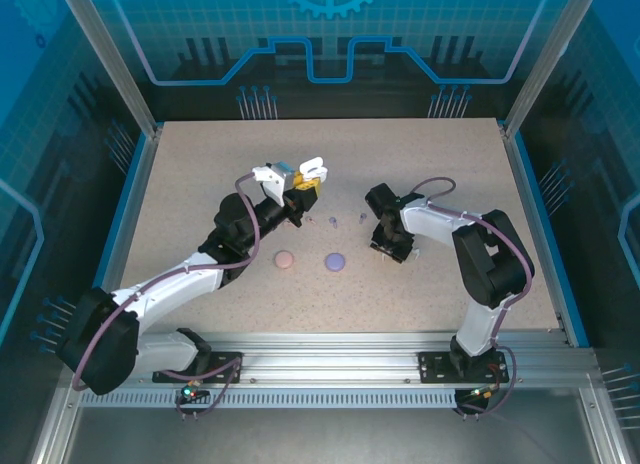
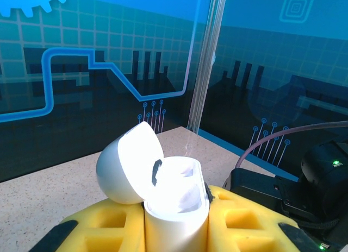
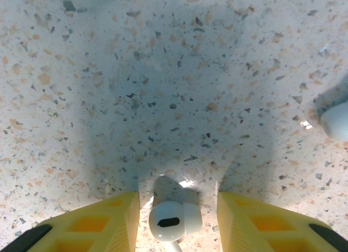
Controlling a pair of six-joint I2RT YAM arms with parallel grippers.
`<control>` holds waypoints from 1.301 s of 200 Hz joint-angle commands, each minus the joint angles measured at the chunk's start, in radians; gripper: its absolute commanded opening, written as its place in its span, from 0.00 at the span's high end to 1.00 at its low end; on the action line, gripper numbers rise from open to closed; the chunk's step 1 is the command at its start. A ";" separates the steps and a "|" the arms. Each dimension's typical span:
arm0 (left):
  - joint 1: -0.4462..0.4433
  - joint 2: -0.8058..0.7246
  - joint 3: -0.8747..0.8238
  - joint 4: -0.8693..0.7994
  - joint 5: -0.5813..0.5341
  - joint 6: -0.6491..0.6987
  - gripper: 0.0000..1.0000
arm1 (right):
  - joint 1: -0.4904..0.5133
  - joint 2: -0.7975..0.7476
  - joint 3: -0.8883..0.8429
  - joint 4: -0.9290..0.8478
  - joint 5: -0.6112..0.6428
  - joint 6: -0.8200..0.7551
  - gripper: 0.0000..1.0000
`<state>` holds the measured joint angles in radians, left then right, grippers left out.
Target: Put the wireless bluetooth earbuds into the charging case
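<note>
My left gripper (image 1: 303,187) is raised over the table's middle, its yellow fingers (image 2: 92,230) shut on a white charging case (image 2: 176,214) held upright. The case's lid (image 2: 128,165) is flipped open to the left. My right gripper (image 1: 390,246) points straight down at the table. Its yellow fingers (image 3: 103,222) straddle a white earbud (image 3: 173,221) that lies on the table, with a gap on each side. A second white earbud (image 3: 337,120) lies at the right edge of the right wrist view. Small earbuds (image 1: 333,221) dot the table between the two grippers.
A closed pink case (image 1: 285,259) and a closed purple case (image 1: 334,261) lie on the speckled table (image 1: 200,184) near the left arm's forearm. Blue rails and printed walls border the table. The right arm's black body (image 2: 326,176) shows in the left wrist view.
</note>
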<state>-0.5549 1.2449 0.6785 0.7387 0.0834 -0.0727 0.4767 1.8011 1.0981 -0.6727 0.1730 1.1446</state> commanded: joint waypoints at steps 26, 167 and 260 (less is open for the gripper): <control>-0.006 0.016 0.042 0.019 0.022 0.002 1.00 | 0.001 0.016 -0.015 0.022 -0.024 0.000 0.60; -0.006 0.021 0.044 0.016 0.023 0.005 1.00 | 0.023 0.031 0.005 0.019 -0.028 -0.005 0.67; -0.007 0.015 0.035 0.019 0.037 0.012 1.00 | 0.028 -0.023 -0.038 0.074 -0.034 -0.027 0.76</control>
<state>-0.5549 1.2579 0.6895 0.7380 0.0891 -0.0727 0.4843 1.7981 1.0935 -0.6758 0.1791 1.1324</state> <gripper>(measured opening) 0.234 0.248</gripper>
